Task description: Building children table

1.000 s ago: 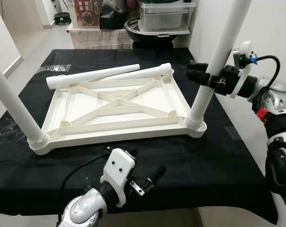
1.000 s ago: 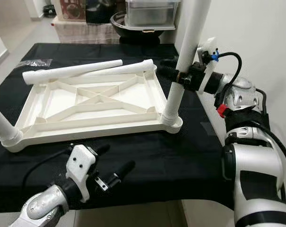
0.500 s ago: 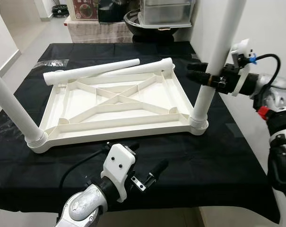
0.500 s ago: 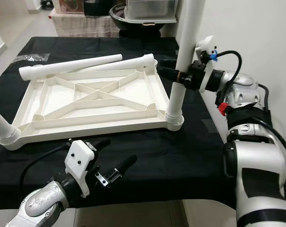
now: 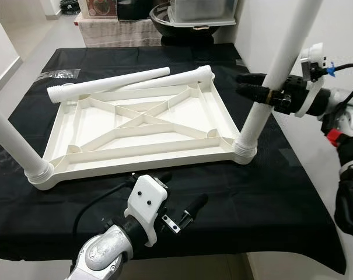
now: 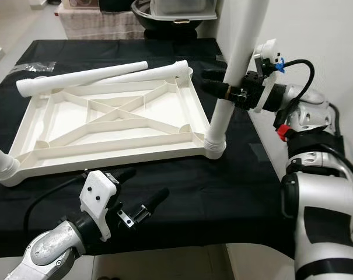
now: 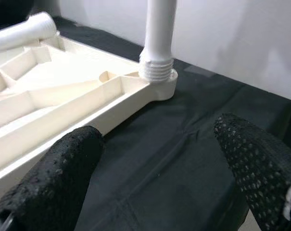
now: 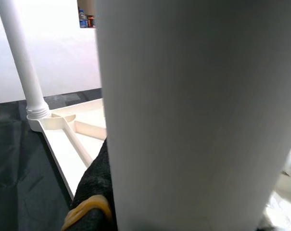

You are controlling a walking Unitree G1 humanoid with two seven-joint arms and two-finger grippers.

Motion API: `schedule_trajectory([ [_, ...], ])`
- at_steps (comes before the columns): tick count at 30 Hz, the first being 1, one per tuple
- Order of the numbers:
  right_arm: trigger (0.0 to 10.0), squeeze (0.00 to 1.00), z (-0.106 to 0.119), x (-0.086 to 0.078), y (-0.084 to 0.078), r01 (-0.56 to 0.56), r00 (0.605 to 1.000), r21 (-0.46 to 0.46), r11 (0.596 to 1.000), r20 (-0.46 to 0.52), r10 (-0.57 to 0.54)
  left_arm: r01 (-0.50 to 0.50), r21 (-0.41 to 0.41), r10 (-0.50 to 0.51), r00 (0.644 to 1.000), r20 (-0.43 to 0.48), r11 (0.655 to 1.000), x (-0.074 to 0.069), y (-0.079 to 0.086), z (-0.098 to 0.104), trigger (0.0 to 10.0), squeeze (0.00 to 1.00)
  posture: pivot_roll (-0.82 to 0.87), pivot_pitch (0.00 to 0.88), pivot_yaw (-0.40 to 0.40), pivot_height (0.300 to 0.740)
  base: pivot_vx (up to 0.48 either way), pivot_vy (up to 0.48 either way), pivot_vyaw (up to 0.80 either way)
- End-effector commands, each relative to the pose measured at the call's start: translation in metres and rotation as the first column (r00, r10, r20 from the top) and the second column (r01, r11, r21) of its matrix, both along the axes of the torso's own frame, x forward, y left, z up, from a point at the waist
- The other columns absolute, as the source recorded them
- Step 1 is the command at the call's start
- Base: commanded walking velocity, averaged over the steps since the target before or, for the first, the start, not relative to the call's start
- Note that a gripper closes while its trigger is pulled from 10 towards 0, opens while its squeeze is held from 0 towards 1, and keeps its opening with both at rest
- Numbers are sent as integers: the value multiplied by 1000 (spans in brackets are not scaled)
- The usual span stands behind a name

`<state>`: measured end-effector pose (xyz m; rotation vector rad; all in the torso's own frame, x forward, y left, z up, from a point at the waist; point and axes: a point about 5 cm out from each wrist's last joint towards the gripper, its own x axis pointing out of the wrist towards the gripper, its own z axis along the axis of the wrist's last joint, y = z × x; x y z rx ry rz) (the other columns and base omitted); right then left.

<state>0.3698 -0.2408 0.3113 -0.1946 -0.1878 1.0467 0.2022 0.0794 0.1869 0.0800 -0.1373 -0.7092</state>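
Observation:
A white children's table top (image 5: pixel 135 125) lies upside down on a black cloth. A white leg (image 5: pixel 278 73) stands in its near right corner socket (image 5: pixel 244 150), and my right gripper (image 5: pixel 264 93) is shut on that leg partway up. Up close in the right wrist view is the same leg (image 8: pixel 183 115). Another leg (image 5: pixel 13 140) stands in the near left corner. Two loose legs (image 5: pixel 109 83) lie across the top's far edge. My left gripper (image 5: pixel 179 204) hovers open over the cloth by the near table edge, with nothing between its fingers (image 7: pixel 63 173).
The black cloth (image 5: pixel 223 198) covers the work table, whose front edge is just below my left gripper. A clear plastic bag (image 5: pixel 55 73) lies at the far left. A dark bowl and a clear tub (image 5: pixel 194 14) sit behind. A white wall (image 6: pixel 316 41) is close on the right.
The camera has shifted a little. The standing right leg now leans more to the right at its top, with my right gripper still on it. The left gripper has barely moved.

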Motion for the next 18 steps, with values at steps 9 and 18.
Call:
schedule_trajectory([
  [9, 10000, 0, -37, 4, 3, 31, 990, -52, 998, -138, -37, -17, 17, 17, 1000, 7, 1000, -1, 3, 3, 10000, 0, 130, 241, 5, 740, 0, 0, 0],
  [18, 10000, 0, -29, 0, -7, 16, 989, -67, 998, -145, -26, -12, 19, 12, 1000, 10, 1000, -1, 2, 4, 10000, 0, 120, 240, 7, 740, 0, 0, 0],
])
